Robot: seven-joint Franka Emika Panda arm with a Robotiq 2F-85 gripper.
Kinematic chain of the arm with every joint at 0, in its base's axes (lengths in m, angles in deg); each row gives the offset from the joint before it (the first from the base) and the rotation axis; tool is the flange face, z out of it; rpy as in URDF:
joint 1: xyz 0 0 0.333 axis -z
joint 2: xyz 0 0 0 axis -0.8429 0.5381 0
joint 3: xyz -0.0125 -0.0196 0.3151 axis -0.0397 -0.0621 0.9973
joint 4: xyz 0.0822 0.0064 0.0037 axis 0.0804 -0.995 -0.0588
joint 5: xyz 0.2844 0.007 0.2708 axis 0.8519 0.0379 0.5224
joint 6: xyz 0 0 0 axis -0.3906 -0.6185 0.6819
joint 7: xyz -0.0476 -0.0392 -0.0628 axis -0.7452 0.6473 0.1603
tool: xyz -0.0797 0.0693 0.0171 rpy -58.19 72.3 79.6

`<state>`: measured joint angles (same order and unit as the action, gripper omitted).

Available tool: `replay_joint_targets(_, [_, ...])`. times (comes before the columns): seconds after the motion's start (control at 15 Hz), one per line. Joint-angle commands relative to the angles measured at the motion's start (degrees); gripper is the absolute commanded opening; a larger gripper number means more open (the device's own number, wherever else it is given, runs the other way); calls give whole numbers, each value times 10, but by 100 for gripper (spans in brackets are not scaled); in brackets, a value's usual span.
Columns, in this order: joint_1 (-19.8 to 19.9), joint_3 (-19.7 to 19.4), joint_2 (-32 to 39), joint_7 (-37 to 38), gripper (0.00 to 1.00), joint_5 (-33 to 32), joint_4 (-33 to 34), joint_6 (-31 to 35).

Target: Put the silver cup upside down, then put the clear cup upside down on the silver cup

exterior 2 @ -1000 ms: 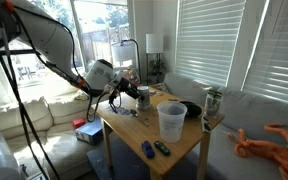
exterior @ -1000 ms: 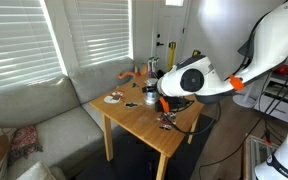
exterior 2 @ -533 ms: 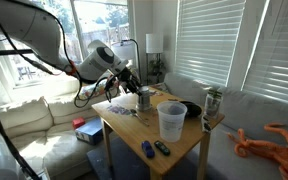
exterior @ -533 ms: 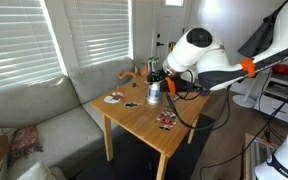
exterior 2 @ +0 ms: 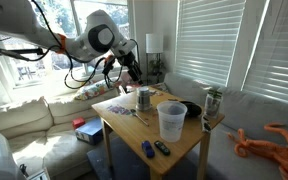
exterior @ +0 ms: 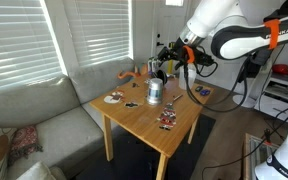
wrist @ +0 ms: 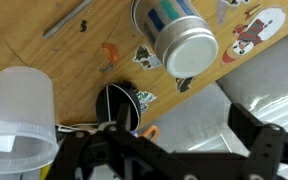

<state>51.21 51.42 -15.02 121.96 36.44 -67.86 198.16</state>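
Along the tabletop's point(exterior 2: 132, 130) near edge lie small dark items point(exterior 2: 154, 149). Behind them the clear cup point(exterior 2: 171, 120) stands mouth up, close to the sofa-side edge, with bare wood open on its other side. Toward the far end stands the silver cup point(exterior 2: 143, 98), well apart from it; the wrist view shows its closed end up. The end effector point(exterior 2: 134, 72) hovers above and slightly aside, jaws spread wide and empty, with free air around it.

Clear cup point(wrist: 19, 108) partly beyond wrist view's left edge (claw point(wrist: 180, 150) a dark blur)
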Motion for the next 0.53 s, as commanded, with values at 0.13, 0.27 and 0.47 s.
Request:
replay_joint_targets(0.13, [67, 15, -22, -112, 100, 44, -1, -8])
replay_joint_targets(0.27, [87, 21, -24, -122, 100, 45, -1, -8])
replay_joint_targets(0.47, [87, 32, -20, -120, 100, 44, -1, -8])
